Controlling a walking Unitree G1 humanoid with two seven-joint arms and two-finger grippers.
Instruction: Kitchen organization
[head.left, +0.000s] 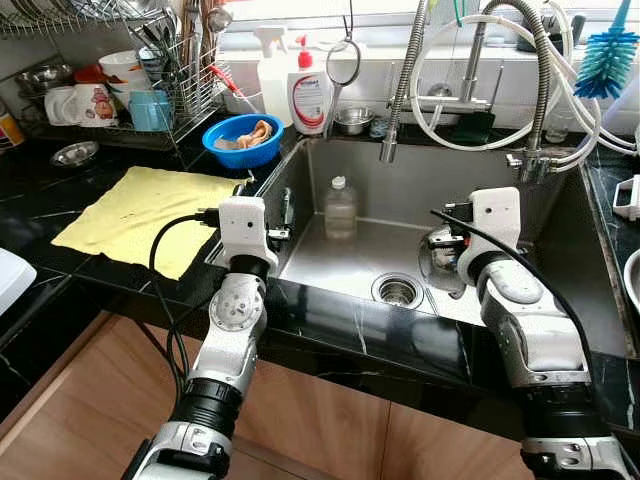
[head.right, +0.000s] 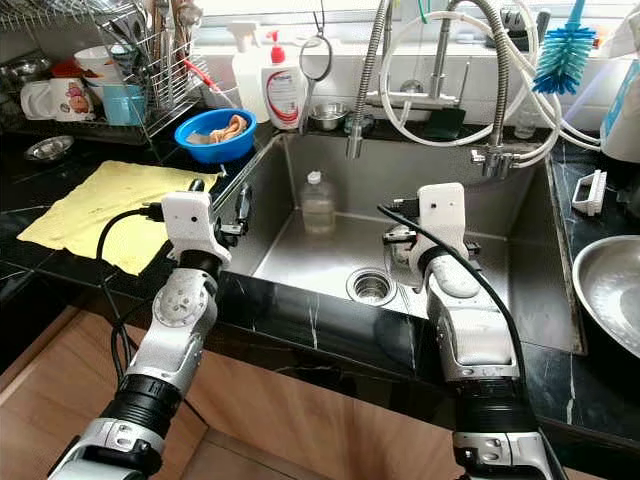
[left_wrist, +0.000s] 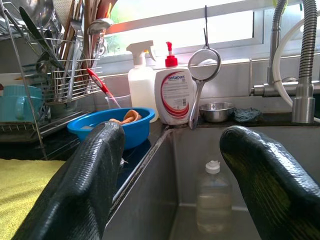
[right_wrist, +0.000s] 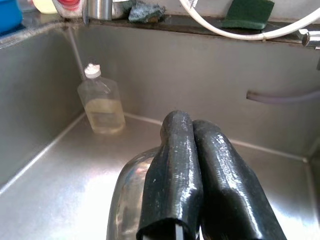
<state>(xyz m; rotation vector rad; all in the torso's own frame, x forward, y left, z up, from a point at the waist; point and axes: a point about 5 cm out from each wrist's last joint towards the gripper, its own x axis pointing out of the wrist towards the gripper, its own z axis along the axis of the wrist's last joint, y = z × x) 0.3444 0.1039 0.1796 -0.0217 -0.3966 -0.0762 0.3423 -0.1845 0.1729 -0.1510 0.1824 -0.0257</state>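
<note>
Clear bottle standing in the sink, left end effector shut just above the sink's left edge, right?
Not quite: the left end effector is open, its fingers set wide apart in the left wrist view. The clear bottle does stand in the sink.
</note>
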